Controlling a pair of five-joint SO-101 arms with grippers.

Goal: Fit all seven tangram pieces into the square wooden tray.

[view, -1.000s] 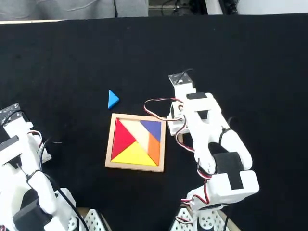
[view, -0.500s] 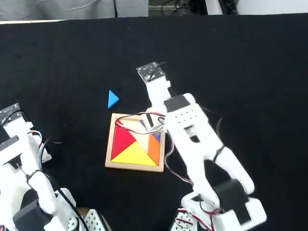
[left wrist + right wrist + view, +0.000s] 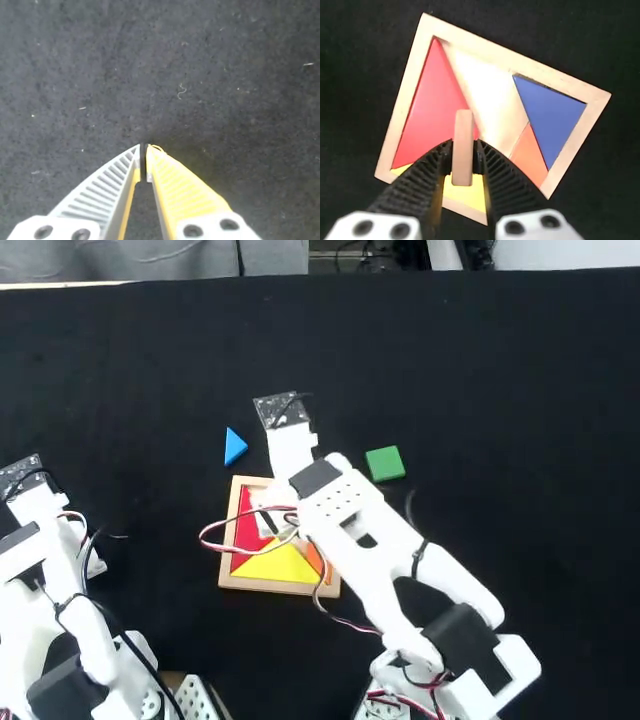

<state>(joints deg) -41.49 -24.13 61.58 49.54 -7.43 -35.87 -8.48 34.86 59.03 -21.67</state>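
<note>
Tray (image 3: 485, 50): holding four coloured pieces (image 3: 430, 105).
Loose: blue triangle (image 3: 234, 446) at eleven o'clock, green square (image 3: 385, 463) at two.
Right claw (image 3: 464, 145): gripping pale piece (image 3: 464, 127).
Left claw (image 3: 144, 147): clenched.

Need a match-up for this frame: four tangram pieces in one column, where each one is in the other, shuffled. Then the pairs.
Pieces
1. light blue triangle
2. green square
3. red triangle
4. pale piece

Places (sides as in the high view)
A. lying inside the tray
B. gripped in the right hand, over the tray
C. on the black cloth, just past the tray's far left corner
D. on the black cloth, past the tray's far right corner

Pairs: 1-C, 2-D, 3-A, 4-B
</note>
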